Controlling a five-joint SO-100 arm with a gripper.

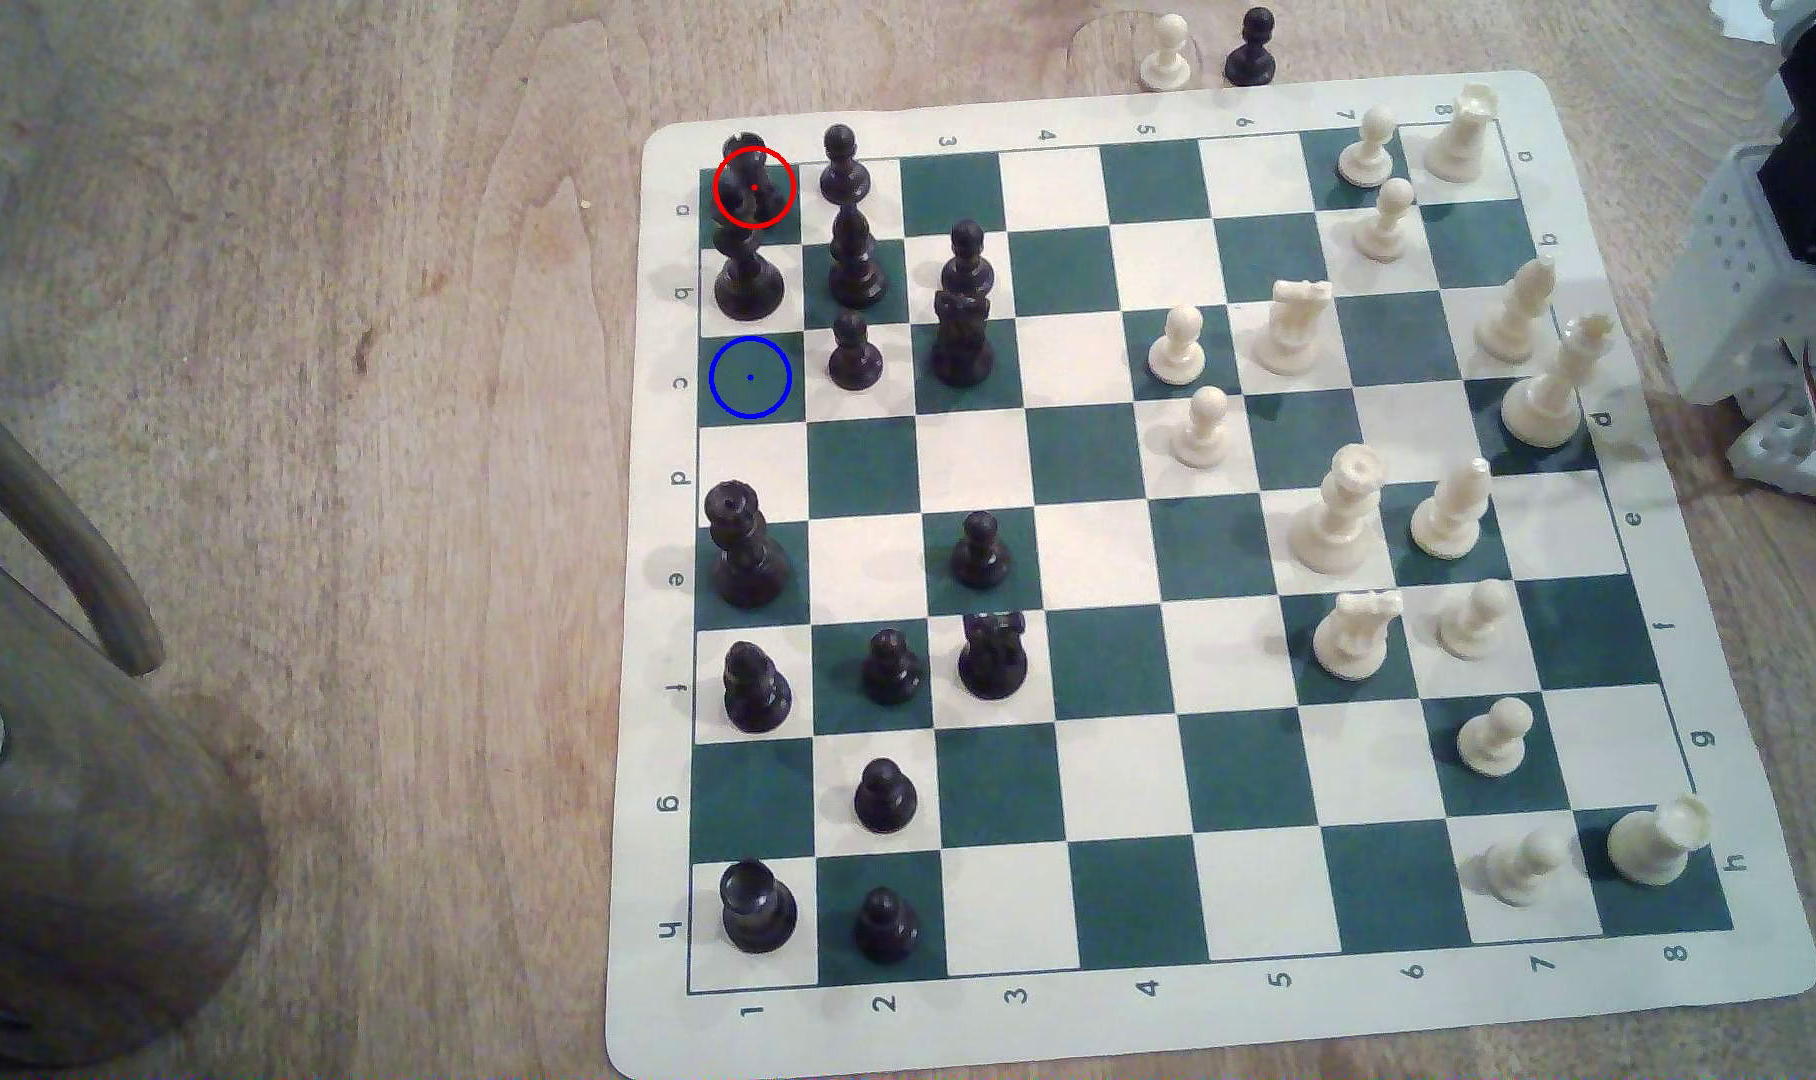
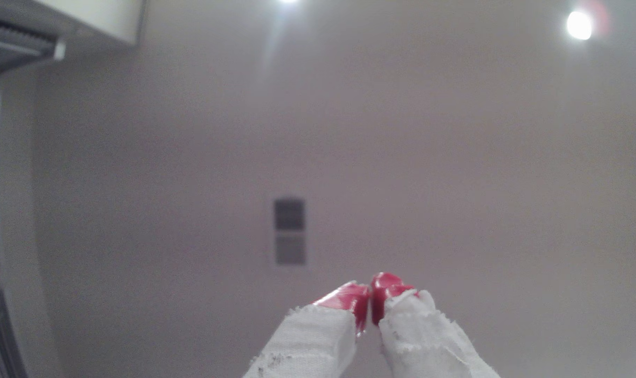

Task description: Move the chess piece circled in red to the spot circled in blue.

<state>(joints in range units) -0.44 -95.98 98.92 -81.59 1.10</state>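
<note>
The tool (image 2: pixel 370 298) points up at the ceiling with its red tips pressed together and empty, while the black rook (image 1: pixel 748 182) stands on the board's far corner square, close to but not touching the black piece (image 1: pixel 746 275) between it and the blue-ringed square (image 1: pixel 750 377).

Robot arm (image 1: pixel 1797 260) folded at the exterior view's three o'clock edge. Its gripper (image 2: pixel 370 301), white-wrapped with red fingertips (image 2: pixel 349 301), has jaws pressed together, holding nothing.
</note>
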